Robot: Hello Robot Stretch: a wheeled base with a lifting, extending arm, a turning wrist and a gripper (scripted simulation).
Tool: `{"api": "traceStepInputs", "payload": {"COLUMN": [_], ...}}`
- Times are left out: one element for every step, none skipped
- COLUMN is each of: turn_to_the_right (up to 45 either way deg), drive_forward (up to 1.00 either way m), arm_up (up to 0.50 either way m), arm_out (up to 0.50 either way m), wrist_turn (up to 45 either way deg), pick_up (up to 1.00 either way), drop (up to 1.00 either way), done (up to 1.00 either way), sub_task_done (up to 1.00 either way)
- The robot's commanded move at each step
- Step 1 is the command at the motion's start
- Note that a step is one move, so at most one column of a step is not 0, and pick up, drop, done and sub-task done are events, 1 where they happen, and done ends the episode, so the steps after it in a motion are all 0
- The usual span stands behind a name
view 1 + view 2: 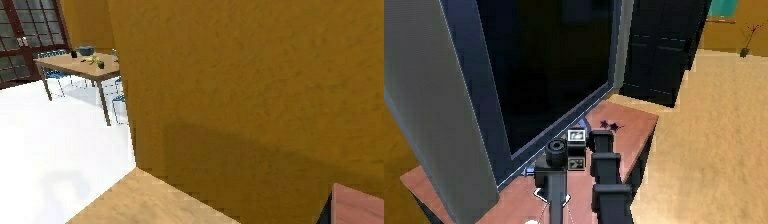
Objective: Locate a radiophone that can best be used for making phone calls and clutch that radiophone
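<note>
Ochre walls point(250, 80) all round. On reddish stand point(634, 135): one big dark television point(534, 70) and one small dark blob point(609, 125), too small to name as radiophone. Near television's lower edge, gripper point(550, 188) at end of arm point(609, 175); can't tell grip, nor whether holding anything. Farther off: one wooden table point(75, 68), one dark bowl point(87, 49)

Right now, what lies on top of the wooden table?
A dark bowl and a small green thing on the table. The yellow wall covers its right end.
</note>
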Motion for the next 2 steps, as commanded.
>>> {"api": "traceStepInputs", "payload": {"turn_to_the_right": [0.0,0.0], "drive_forward": [0.0,0.0], "arm_up": [0.0,0.0], "arm_out": [0.0,0.0], "wrist_turn": [45.0,45.0], "pick_up": [0.0,0.0], "drop": [0.0,0.0], "done": [0.0,0.0], "sub_task_done": [0.0,0.0]}}
